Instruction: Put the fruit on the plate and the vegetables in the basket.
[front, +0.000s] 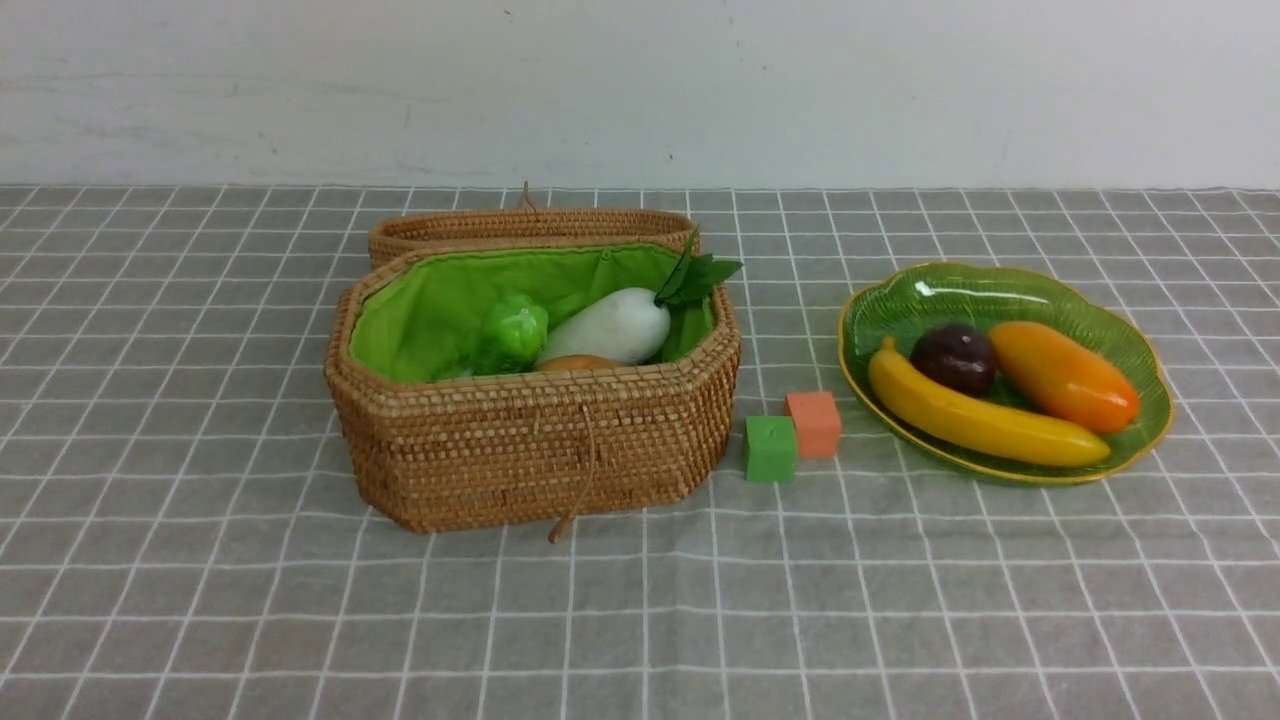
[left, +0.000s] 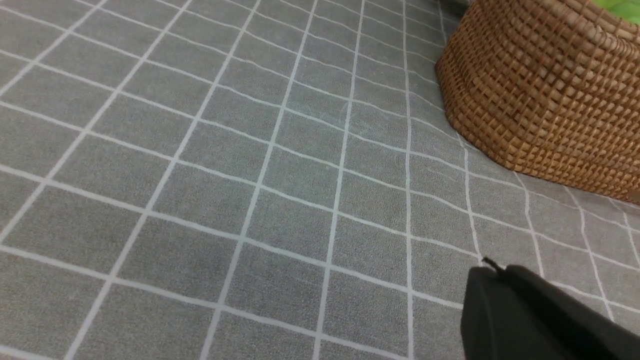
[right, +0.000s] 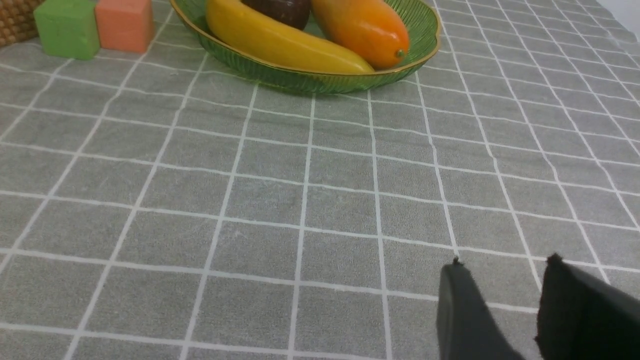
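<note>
The woven basket (front: 530, 450) stands left of centre with its lid folded back. Inside its green lining lie the green gourd (front: 513, 335), the white radish (front: 608, 326) and a sliver of the orange-brown vegetable (front: 575, 363). On the green plate (front: 1145, 365) at the right rest the banana (front: 985, 421), the dark plum (front: 953, 357) and the mango (front: 1062, 374). Neither arm shows in the front view. My left gripper (left: 492, 267) is shut and empty above bare cloth, near the basket (left: 545, 85) wall. My right gripper (right: 505, 262) is open and empty, short of the plate (right: 420, 25).
A small green cube (front: 770, 448) and a small orange cube (front: 814, 423) sit side by side between basket and plate. A grey checked cloth (front: 640, 620) covers the table. A white wall runs along the back.
</note>
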